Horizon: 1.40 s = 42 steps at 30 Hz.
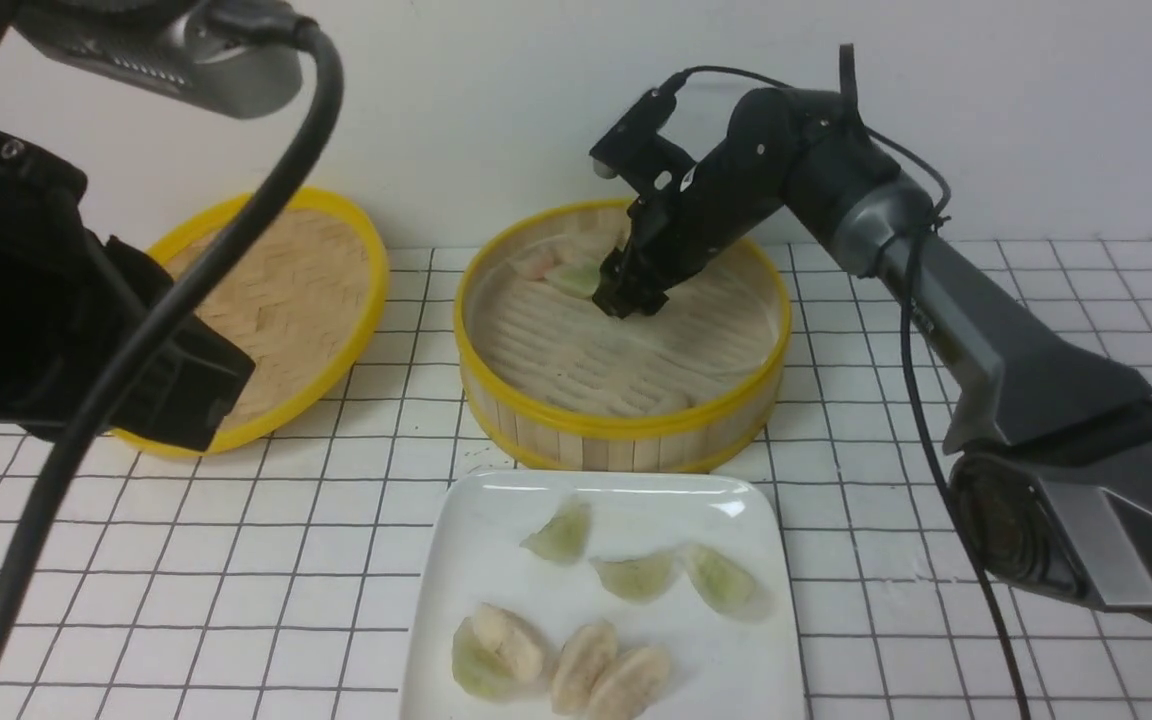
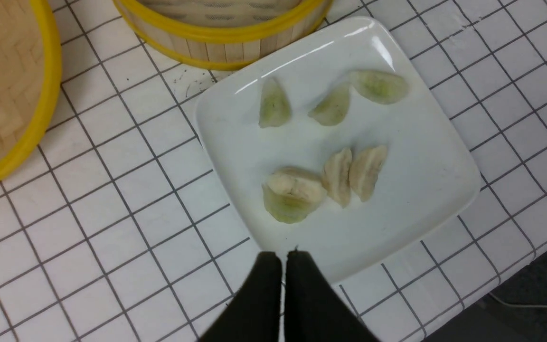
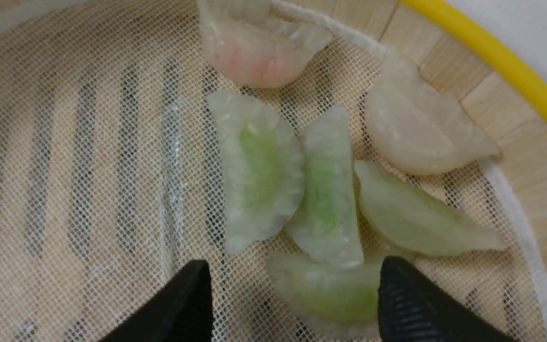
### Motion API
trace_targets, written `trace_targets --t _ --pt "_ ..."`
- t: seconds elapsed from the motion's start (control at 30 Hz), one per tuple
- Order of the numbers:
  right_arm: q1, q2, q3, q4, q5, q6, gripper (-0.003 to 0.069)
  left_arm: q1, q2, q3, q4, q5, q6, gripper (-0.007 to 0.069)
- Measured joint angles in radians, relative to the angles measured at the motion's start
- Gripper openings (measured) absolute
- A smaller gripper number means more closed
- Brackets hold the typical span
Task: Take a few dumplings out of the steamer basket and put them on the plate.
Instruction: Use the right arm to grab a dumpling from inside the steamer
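Right hand [image 1: 626,303] low in steamer basket [image 1: 626,428]

Brightly and evenly lit from overhead, with only faint soft shadows, white glare streaks at the far rim of the plate [image 2: 302,53], a dark, blurred left arm [image 1: 36,300] close in front, and mild softness throughout.

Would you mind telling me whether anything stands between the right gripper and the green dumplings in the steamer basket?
Nothing visible does: the right gripper is open with its jaws either side of the nearest green dumpling in the steamer basket. Three more green dumplings lie just beyond it.
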Motion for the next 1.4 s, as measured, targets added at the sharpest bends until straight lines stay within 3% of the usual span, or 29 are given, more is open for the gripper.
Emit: trace_targets --t 0.2,0.3,0.43,0.47,0.5,0.57,0.67,0.83,1.17,1.23,1.4 --pt "0.000 0.019 -0.015 0.004 -0.015 -0.058 0.0433 0.000 0.000 0.002 0.014 0.000 0.000 -0.0006" --pt "0.000 0.024 -0.018 -0.008 -0.022 -0.045 0.0390 0.000 0.000 0.002 0.014 0.000 -0.001 -0.0006" --pt "0.000 0.024 -0.021 -0.086 -0.001 0.050 0.0195 0.000 0.000 0.002 0.014 0.000 -0.001 -0.0006" --pt "-0.001 0.020 -0.030 -0.103 0.031 0.073 0.0109 0.000 0.000 0.002 0.014 0.000 -0.001 -0.0006" --pt "-0.001 0.020 -0.031 -0.108 0.031 0.076 0.0109 0.000 0.000 0.002 0.014 0.000 -0.001 -0.0006" --pt "-0.001 0.019 -0.058 -0.130 0.083 0.114 0.0017 0.000 0.000 0.003 0.016 0.000 -0.001 -0.0006" --pt "0.000 0.008 -0.091 -0.138 0.111 0.186 -0.0008 0.000 0.000 0.006 0.016 0.001 -0.003 -0.0006" --pt "0.000 -0.053 -0.105 -0.141 0.114 0.273 -0.0015 0.000 -0.002 0.007 0.016 0.001 -0.003 -0.0006" --pt "0.000 -0.020 -0.108 -0.135 0.085 0.217 -0.0001 0.000 -0.008 0.007 0.054 0.001 -0.003 -0.0006" --pt "0.000 0.004 -0.108 -0.124 0.046 0.177 0.0039 0.000 -0.008 0.007 0.063 0.001 -0.003 -0.0006" --pt "0.000 0.045 -0.108 -0.069 -0.004 0.058 0.0222 0.000 -0.008 0.007 0.065 0.001 -0.003 -0.0006"
